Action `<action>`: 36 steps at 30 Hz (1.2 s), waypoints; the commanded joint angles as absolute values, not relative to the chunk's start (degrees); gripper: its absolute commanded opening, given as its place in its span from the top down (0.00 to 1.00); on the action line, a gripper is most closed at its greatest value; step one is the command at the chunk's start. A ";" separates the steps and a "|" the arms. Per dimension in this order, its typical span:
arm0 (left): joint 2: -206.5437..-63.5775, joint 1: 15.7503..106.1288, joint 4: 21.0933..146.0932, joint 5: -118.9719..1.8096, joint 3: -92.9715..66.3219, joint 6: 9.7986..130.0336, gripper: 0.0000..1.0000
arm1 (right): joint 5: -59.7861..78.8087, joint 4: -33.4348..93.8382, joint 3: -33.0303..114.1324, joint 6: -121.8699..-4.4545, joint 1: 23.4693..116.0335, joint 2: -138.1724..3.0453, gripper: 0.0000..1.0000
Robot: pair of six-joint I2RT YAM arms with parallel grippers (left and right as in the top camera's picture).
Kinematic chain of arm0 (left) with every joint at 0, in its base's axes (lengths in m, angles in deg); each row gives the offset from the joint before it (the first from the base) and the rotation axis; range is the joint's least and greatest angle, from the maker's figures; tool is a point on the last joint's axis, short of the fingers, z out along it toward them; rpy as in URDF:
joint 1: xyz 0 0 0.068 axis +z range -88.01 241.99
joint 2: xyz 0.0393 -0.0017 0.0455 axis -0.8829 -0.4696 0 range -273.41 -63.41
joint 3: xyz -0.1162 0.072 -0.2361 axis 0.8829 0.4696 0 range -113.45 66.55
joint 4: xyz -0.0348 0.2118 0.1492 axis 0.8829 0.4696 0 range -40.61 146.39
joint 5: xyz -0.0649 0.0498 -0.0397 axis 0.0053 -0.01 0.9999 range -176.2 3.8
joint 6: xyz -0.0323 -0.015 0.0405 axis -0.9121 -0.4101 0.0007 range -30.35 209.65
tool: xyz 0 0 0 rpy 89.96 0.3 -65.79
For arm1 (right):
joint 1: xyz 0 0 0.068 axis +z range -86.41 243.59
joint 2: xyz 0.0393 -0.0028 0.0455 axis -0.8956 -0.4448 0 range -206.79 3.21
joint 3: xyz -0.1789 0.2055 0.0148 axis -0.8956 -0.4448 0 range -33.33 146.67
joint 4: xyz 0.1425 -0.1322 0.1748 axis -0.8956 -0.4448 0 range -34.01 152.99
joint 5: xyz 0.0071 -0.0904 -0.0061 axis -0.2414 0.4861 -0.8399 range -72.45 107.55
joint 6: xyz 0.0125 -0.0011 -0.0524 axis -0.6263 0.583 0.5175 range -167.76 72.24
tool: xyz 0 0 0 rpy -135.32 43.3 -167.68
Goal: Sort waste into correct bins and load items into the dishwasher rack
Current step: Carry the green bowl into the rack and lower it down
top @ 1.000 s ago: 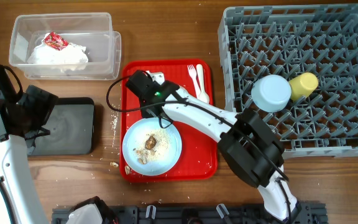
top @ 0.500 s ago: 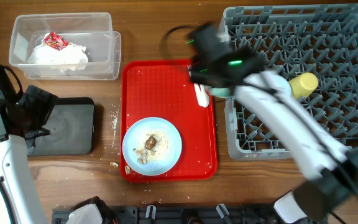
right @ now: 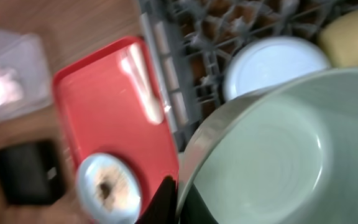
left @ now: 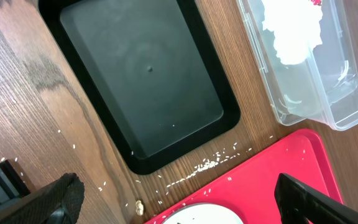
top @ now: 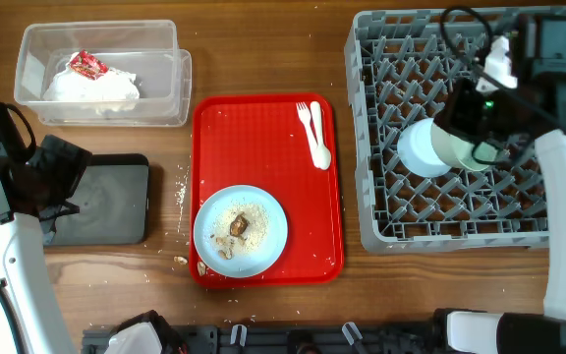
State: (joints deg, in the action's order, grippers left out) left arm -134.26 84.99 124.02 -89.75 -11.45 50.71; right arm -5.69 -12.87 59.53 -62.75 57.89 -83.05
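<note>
The right gripper was clamped on the rim of the pale-green bowl, holding it over the dishwasher rack just beside an upturned light-blue bowl. The left gripper, fingers apart, hung above the black tray.

Gripped pale-green bowl above grey rack, light-blue bowl inverted inside, crumbed plate, napkins in clear tub.
</note>
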 commanded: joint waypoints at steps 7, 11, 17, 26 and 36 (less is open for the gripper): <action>-133.85 85.41 124.00 -89.90 -11.45 49.97 0.00 | -38.54 -12.95 43.84 -43.93 49.39 -82.68 0.96; -133.85 85.41 124.00 -89.90 -11.45 49.97 0.00 | -46.65 -12.63 36.96 -38.73 47.82 -82.72 0.96; -133.85 85.41 124.00 -89.90 -11.45 49.97 0.00 | -46.61 -8.21 31.25 -40.39 46.51 -83.60 0.96; -133.85 85.41 124.00 -89.90 -11.45 49.97 0.00 | -44.22 -7.53 30.73 -40.45 45.59 -86.15 0.96; -133.85 85.41 124.00 -89.90 -11.45 49.97 0.00 | -31.98 -7.21 30.75 -46.03 45.54 -86.31 0.94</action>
